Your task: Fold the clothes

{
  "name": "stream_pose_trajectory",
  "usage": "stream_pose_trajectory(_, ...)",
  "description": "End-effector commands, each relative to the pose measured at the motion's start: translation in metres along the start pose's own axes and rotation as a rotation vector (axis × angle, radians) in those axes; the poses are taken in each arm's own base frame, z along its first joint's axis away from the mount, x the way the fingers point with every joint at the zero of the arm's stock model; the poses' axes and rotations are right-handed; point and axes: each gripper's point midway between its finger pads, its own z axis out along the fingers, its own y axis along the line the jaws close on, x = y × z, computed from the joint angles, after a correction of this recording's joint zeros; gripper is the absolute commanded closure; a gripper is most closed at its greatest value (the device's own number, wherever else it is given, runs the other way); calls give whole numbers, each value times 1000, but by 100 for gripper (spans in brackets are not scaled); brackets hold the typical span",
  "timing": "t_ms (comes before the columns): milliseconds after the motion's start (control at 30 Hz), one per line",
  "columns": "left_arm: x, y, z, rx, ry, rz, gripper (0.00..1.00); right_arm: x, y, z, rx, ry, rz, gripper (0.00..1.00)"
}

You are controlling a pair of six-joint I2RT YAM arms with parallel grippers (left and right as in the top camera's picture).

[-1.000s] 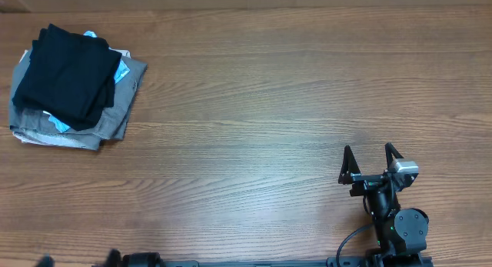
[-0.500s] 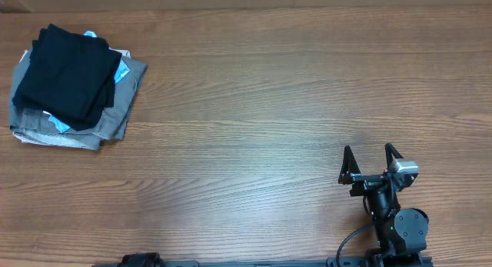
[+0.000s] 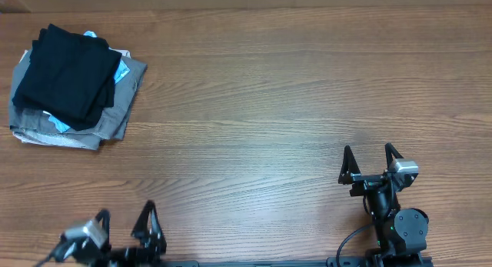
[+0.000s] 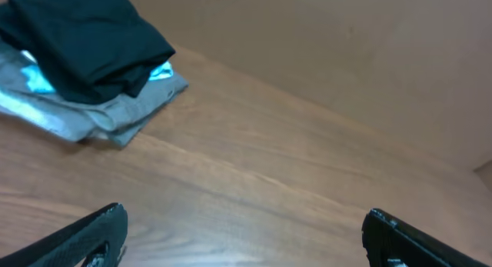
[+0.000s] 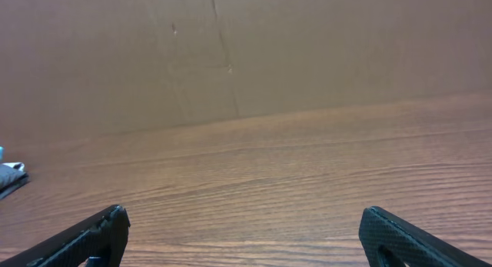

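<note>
Folded black T-shirt (image 3: 68, 75) tops a pile (image 3: 111, 121) in the worktop's (image 3: 269, 82) corner. Left jaws and right jaws gape empty, far from it.

We see a wooden table (image 3: 269, 105) with a brown cardboard wall (image 5: 307, 44) behind its far edge. Near the table's far left corner a folded grey garment (image 3: 123, 113) lies flat on the wood. A light-blue garment (image 3: 119, 73) lies on it, showing only as slivers at the right and lower-left edges.
</note>
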Motion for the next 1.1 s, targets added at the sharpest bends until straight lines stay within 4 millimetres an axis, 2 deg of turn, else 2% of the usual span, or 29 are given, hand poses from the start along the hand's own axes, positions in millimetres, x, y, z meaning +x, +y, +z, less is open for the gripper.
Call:
stream_pose_trajectory(0, 7, 4, 20, 11, -4, -20, 0, 1, 2, 0, -10, -7, -4, 0)
stream_pose_trajectory(200, 19, 6, 68, 66, -31, -15, 0, 1, 2, 0, -10, -7, -4, 0)
stream_pose_trajectory(400, 21, 5, 102, 135, -119, -20, 0, 1, 2, 0, -10, -7, -4, 0)
stream_pose_trajectory(700, 27, 10, 128, 191, -233, -6, 0, 1, 2, 0, -10, -7, -4, 0)
stream_pose_trajectory(967, 51, 23, 144, 187, -230, 1, 0, 1, 2, 0, -10, -7, -4, 0)
stream_pose_trajectory(1067, 54, 26, 145, 166, -222, 54, 0, 1, 2, 0, -10, -7, -4, 0)
